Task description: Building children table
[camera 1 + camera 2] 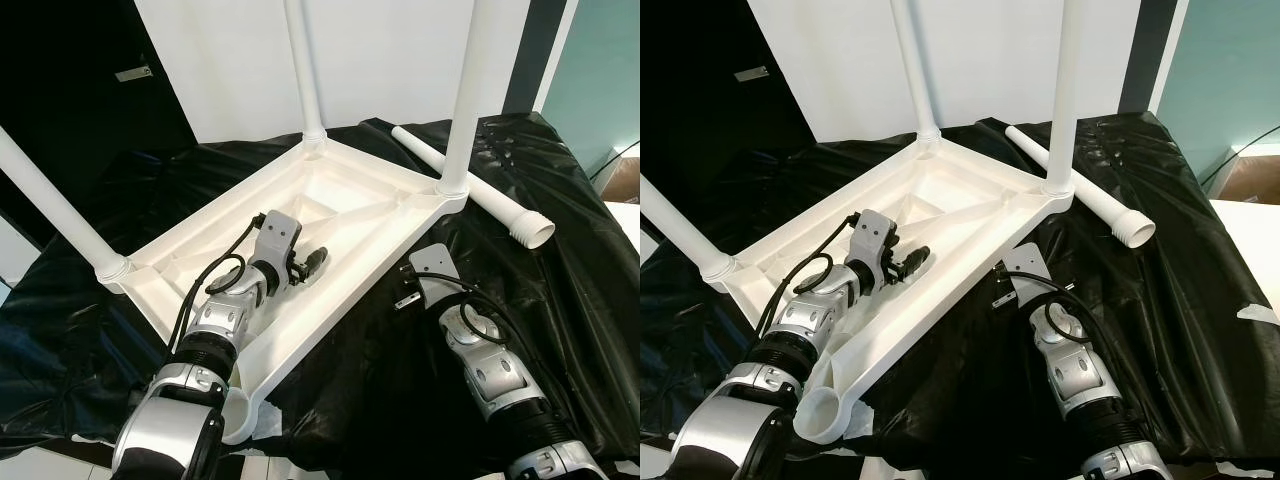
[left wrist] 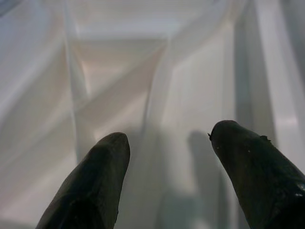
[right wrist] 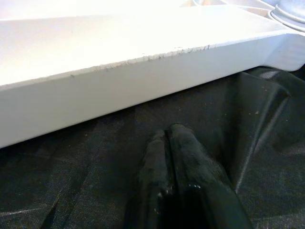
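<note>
A white plastic children's table top [image 1: 350,215] lies upside down on a black sheet, with three white legs standing up from its corners. One more loose leg [image 1: 478,190] lies on the sheet at the back right. The empty near corner socket [image 1: 822,410] points toward me. My left gripper [image 1: 318,258] reaches into the ribbed underside, open, its fingers [image 2: 95,176] apart above a rib with nothing between them. My right gripper [image 3: 170,138] hovers shut above the black sheet, just outside the table's right side rail [image 3: 119,81].
The black plastic sheet [image 1: 560,300] covers the work surface, wrinkled, with its near edge over a pale floor. A white wall and a dark door stand behind. A bare white surface [image 1: 1250,250] lies at the right.
</note>
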Robot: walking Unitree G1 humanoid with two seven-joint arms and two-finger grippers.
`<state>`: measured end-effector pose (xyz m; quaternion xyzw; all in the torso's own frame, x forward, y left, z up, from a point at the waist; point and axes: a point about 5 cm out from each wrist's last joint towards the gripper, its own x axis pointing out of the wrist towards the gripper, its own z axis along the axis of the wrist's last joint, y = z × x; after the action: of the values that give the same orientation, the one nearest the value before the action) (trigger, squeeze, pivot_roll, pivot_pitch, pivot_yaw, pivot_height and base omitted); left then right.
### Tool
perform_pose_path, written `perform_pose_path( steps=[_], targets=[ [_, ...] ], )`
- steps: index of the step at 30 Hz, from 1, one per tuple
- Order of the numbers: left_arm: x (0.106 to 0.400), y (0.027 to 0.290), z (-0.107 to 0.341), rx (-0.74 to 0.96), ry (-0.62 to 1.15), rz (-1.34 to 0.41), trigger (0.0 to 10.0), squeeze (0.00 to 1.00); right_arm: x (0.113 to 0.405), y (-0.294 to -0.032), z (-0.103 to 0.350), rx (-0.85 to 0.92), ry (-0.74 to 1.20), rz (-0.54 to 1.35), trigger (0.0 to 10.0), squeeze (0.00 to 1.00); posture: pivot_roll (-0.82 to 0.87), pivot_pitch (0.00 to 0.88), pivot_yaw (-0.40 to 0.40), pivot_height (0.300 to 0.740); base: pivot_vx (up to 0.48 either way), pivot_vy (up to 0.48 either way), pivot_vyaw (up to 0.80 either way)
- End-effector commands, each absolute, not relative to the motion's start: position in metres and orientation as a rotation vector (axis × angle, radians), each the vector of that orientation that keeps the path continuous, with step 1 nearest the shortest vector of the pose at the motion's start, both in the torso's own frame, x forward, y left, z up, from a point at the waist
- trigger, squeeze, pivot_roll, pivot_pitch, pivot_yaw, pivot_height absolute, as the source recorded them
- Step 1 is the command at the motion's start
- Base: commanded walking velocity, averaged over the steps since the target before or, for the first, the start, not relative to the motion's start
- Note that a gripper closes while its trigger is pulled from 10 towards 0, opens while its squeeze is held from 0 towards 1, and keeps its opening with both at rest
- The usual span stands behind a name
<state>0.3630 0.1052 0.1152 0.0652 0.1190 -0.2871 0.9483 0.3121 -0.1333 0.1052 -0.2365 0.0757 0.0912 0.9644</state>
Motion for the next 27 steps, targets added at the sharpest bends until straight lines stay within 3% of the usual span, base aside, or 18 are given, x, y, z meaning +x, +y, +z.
perform_pose_path(
  steps=[1,3,5,7,15,16,18,20,22,23,27],
  targets=[
    [0.368,0.12,0.108,0.162,0.276,-0.279,10.0,0.0,0.31,-0.127,0.104,-0.468,0.152,0.214,10.0,0.0,-0.08,0.0,0.125,0.74,0.0,0.0,0.0],
    [0.355,0.104,0.089,0.155,0.422,-0.468,10.0,0.0,0.312,-0.128,0.107,-0.468,0.145,0.212,10.0,0.0,-0.08,0.0,0.126,0.74,0.0,0.0,0.0],
    [0.355,0.104,0.089,0.155,0.422,-0.468,10.0,0.0,0.312,-0.128,0.107,-0.468,0.145,0.212,10.0,0.0,-0.08,0.0,0.126,0.74,0.0,0.0,0.0],
    [0.341,0.092,0.075,0.141,0.527,-0.624,10.0,0.0,0.313,-0.13,0.108,-0.468,0.14,0.205,10.0,0.0,-0.09,0.0,0.127,0.74,0.0,0.0,0.0],
    [0.331,0.082,0.065,0.123,0.609,-0.744,10.0,0.0,0.313,-0.13,0.109,-0.464,0.137,0.199,10.0,0.0,-0.09,0.0,0.134,0.74,0.0,0.0,0.0],
    [0.33,0.076,0.069,0.07,0.605,-0.785,8.1,0.0,0.312,-0.13,0.109,-0.463,0.136,0.198,10.0,0.0,-0.09,0.0,0.137,0.74,0.0,0.0,0.0],
    [0.33,0.076,0.069,0.07,0.605,-0.785,8.1,0.0,0.312,-0.13,0.109,-0.463,0.136,0.198,10.0,0.0,-0.09,0.0,0.137,0.74,0.0,0.0,0.0],
    [0.329,0.066,0.078,-0.019,0.587,-0.834,6.3,0.0,0.312,-0.13,0.109,-0.462,0.136,0.195,10.0,0.0,-0.09,0.0,0.138,0.74,0.0,0.0,0.0],
    [0.33,0.063,0.082,-0.052,0.582,-0.847,6.3,0.0,0.312,-0.131,0.109,-0.461,0.136,0.194,10.0,0.0,-0.09,0.0,0.138,0.74,0.0,0.0,0.0],
    [0.329,0.059,0.089,-0.099,0.563,-0.872,4.4,0.0,0.313,-0.132,0.109,-0.466,0.136,0.193,10.0,0.0,-0.09,0.0,0.137,0.74,0.0,0.0,0.0],
    [0.326,0.055,0.103,-0.133,0.535,-0.903,4.6,0.0,0.322,-0.14,0.108,-0.461,0.161,0.206,10.0,0.0,-0.08,0.0,0.139,0.74,0.0,0.0,0.0]
  ],
)
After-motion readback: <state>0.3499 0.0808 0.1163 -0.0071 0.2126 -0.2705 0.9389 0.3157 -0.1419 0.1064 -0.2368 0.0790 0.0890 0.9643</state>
